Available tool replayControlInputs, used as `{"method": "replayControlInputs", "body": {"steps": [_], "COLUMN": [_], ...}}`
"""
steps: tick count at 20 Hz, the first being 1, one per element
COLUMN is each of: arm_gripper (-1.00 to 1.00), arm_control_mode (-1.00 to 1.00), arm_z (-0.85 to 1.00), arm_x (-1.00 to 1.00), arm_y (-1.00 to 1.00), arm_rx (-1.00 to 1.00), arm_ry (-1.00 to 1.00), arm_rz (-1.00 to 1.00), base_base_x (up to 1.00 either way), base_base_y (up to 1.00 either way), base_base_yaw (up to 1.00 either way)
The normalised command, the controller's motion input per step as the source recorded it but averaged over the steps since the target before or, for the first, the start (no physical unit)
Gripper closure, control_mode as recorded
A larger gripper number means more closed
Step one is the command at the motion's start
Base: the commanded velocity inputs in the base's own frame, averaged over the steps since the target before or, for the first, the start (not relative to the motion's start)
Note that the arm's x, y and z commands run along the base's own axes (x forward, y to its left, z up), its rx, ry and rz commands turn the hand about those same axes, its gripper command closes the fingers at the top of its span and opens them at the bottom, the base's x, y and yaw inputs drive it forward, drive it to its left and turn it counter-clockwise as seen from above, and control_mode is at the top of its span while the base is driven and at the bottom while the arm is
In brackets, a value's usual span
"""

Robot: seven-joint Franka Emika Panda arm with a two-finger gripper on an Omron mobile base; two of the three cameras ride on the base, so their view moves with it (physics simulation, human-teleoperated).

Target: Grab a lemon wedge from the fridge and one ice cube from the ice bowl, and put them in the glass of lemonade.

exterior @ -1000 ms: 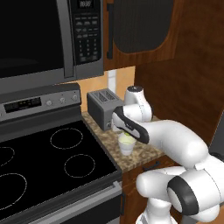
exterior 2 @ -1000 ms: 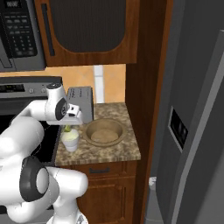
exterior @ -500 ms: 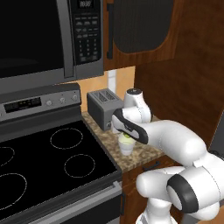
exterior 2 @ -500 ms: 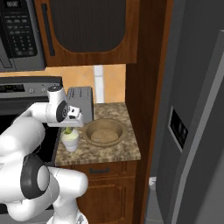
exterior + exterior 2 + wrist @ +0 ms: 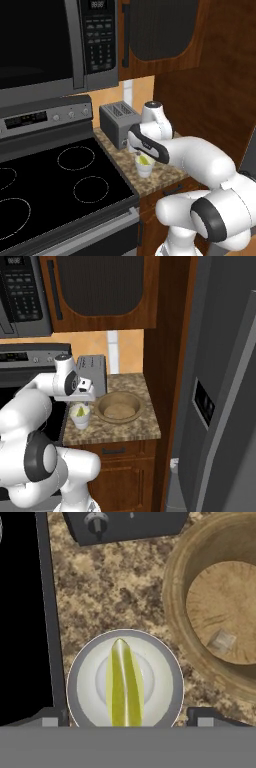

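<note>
Gripper (image 5: 125,716) now spread wide, both dark tips parked on either side of the glass of lemonade (image 5: 125,679) and gripping nothing; a second ago narrower, with the hand at nearly the same spot over the tumbler. Lemon wedge (image 5: 124,684) released and resting inside the glass, standing as a yellow-green sliver across the pale liquid, also visible as a small yellow fleck in the tumbler from the left base view (image 5: 144,160). Reads as the first half of the task done: wedge delivered, ice not yet fetched. Glass upright on the speckled countertop (image 5: 110,587), just beside the dark edge of the stove (image 5: 60,175) and in front of the toaster (image 5: 92,373). Ice bowl (image 5: 176,587) next to the glass, near but apart, wide and shallow, tan wood-grain floor mostly bare, with one pale translucent ice cube (image 5: 221,641) lying on it toward the side nearer the glass. Bowl also plain in the right base view (image 5: 119,407), between the glass (image 5: 80,416) and the tall wooden panel beside the fridge (image 5: 225,406). Likely next: lift clear of the tumbler rim, shift over the bowl, close on that single cube; small, see-through and probably slippery, so easy to nudge aside.
</note>
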Motion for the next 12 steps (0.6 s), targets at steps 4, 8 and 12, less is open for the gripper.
{"method": "replayControlInputs", "body": {"steps": [4,8,12], "arm_gripper": [-1.00,-1.00,-1.00], "arm_control_mode": [-1.00,-1.00,-1.00], "arm_z": [0.06,0.32,0.30], "arm_x": [0.00,0.00,0.00], "arm_y": [0.00,0.00,0.00], "arm_rx": [0.00,0.06,0.06], "arm_ry": [0.00,0.00,0.00], "arm_rz": [0.00,0.00,0.00], "base_base_x": [0.00,0.00,0.00], "base_base_y": [0.00,0.00,0.00], "base_base_yaw": [0.00,0.00,0.00]}}
